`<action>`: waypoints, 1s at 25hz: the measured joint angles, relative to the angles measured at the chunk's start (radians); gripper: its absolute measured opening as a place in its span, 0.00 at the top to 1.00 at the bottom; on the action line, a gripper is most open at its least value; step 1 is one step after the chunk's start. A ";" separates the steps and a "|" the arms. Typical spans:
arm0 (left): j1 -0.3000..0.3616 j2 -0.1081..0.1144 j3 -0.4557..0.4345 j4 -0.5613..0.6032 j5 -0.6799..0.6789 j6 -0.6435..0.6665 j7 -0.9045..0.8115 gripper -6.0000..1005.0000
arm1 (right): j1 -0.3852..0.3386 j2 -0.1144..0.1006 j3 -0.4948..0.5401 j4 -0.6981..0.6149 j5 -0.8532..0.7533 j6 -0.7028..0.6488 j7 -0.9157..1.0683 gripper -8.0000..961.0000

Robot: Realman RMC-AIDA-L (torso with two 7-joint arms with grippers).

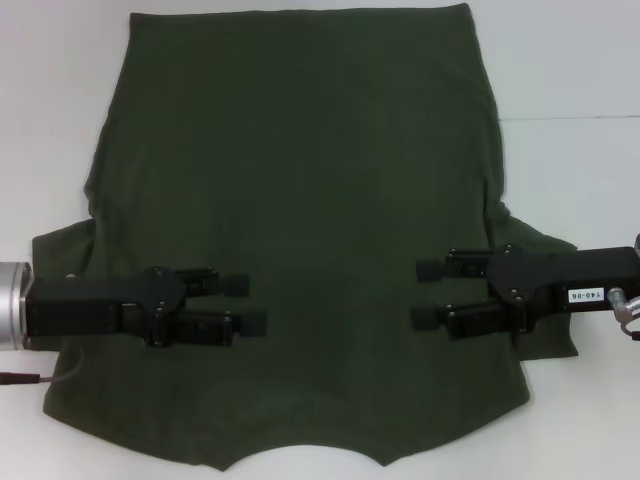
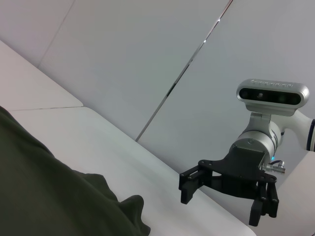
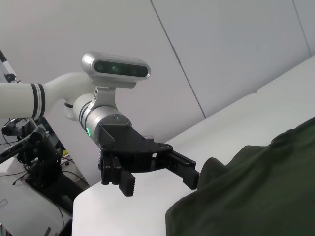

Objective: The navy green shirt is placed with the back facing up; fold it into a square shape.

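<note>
Shirt (image 1: 300, 200) lies flat on the table (image 1: 570, 60); left pincer (image 1: 248, 303) and right pincer (image 1: 422, 294) hover over its body, both wide open, empty.

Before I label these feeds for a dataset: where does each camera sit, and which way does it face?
Head view: on the robot's head, looking down on the navy green shirt spread on the white table; left end effector and right end effector both over it, open.
Left wrist view: on the left arm, facing across the table to the right end effector; shirt edge shows.
Right wrist view: mirrored, facing the left end effector and shirt.
Shared: all show shirt and table.
</note>
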 joint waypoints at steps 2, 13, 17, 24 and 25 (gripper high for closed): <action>0.000 0.000 0.000 0.000 0.000 0.000 0.000 0.07 | 0.000 0.000 0.000 0.000 0.000 0.000 0.000 0.05; 0.000 0.000 0.000 0.006 0.000 0.000 0.000 0.07 | 0.000 0.000 0.000 0.002 -0.003 0.001 -0.001 0.05; 0.000 0.000 0.000 0.010 0.000 0.003 0.000 0.07 | 0.001 0.000 0.000 0.002 -0.005 0.001 0.000 0.05; 0.002 0.000 0.000 0.011 0.000 0.004 0.000 0.08 | 0.000 0.000 0.000 0.004 -0.006 0.001 0.000 0.05; 0.002 0.000 0.000 0.011 0.000 0.004 0.000 0.08 | 0.000 0.000 0.000 0.004 -0.006 0.001 0.000 0.05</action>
